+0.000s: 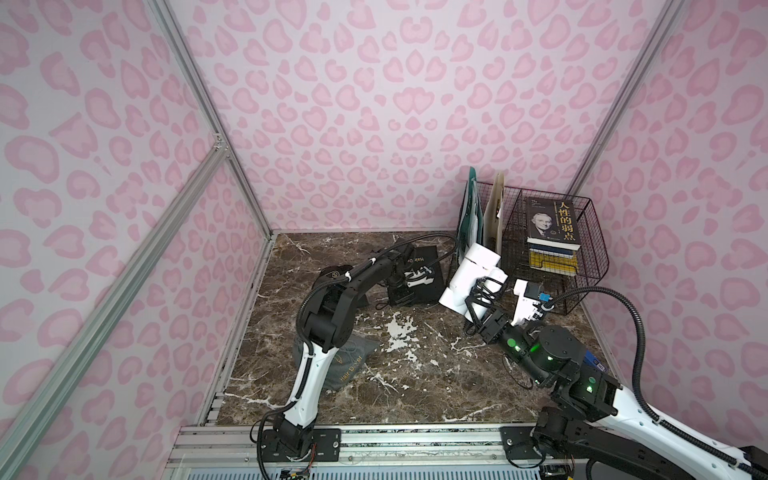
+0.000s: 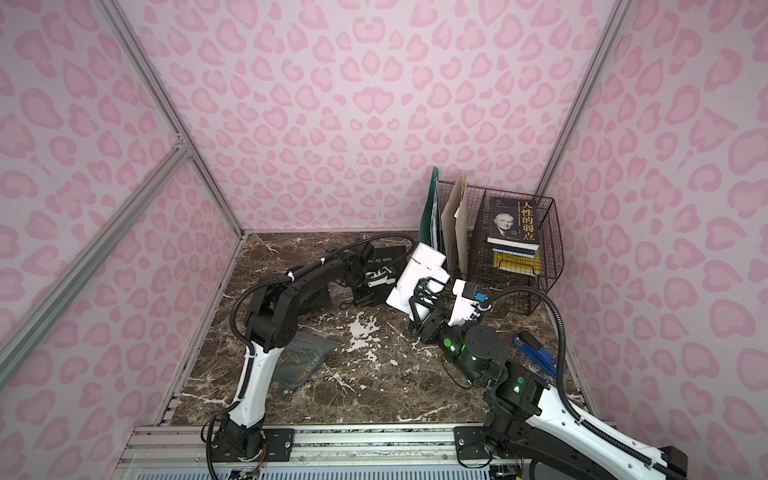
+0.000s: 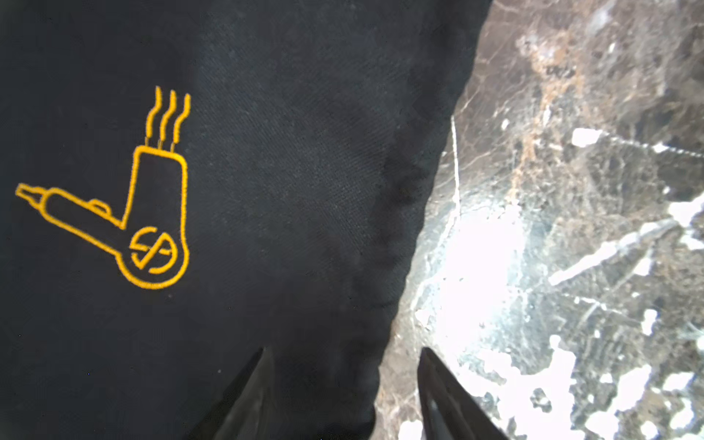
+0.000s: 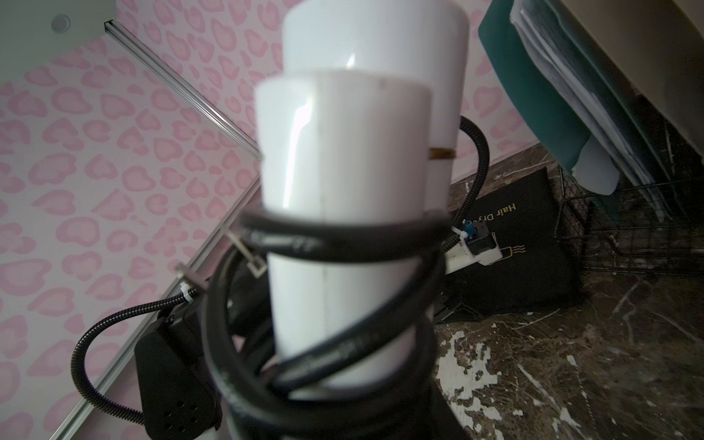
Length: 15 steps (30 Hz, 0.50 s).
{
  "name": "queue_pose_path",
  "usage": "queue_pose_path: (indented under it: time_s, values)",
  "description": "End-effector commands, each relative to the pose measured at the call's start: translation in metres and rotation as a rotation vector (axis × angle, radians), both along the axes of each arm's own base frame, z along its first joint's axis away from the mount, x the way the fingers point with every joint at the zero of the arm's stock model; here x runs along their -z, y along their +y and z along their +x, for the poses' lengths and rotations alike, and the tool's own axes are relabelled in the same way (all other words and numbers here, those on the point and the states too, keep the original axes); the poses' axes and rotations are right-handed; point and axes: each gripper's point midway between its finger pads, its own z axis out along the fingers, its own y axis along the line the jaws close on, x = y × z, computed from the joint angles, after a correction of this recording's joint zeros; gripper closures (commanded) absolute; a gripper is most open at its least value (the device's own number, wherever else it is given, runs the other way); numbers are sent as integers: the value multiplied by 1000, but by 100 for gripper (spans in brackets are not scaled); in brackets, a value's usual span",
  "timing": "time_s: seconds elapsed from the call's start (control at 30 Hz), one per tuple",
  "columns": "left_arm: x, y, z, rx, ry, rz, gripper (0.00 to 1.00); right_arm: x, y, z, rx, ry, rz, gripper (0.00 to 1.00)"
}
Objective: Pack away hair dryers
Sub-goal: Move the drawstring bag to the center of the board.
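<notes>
A white hair dryer (image 1: 467, 276) (image 2: 417, 270) is held tilted above the marble table, its black cord (image 4: 335, 244) coiled round the handle. My right gripper (image 1: 482, 309) (image 2: 422, 313) is shut on that handle; in the right wrist view the dryer (image 4: 343, 152) and cord hide the jaws. A flat black pouch (image 1: 428, 257) (image 2: 388, 257) (image 3: 266, 190) with gold print lies at the back of the table. My left gripper (image 1: 401, 293) (image 3: 343, 348) hovers low over the pouch's near edge, open, one finger over fabric and one over marble.
A grey pouch (image 1: 351, 365) (image 2: 305, 361) lies by the left arm's base link. A wire basket (image 1: 590, 249) with books and upright folders (image 1: 471, 208) fills the back right corner. A blue stapler (image 2: 534, 353) lies at the right edge.
</notes>
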Motion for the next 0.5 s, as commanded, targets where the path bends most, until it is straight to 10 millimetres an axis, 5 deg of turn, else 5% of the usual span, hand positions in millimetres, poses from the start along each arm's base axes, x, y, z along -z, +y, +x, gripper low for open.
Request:
queue_pose_path:
  time_s: [0.0,0.27,0.47]
  values:
    - [3,-1,3,11,-18,-1,39,-12,-2,1,15,-39,38,100]
    - [8,1,2,22,-25,4,63,-14,-7,-2,17,-43,60,100]
    - [2,3,0,24,-31,8,97,-19,-8,-4,13,-57,72,100]
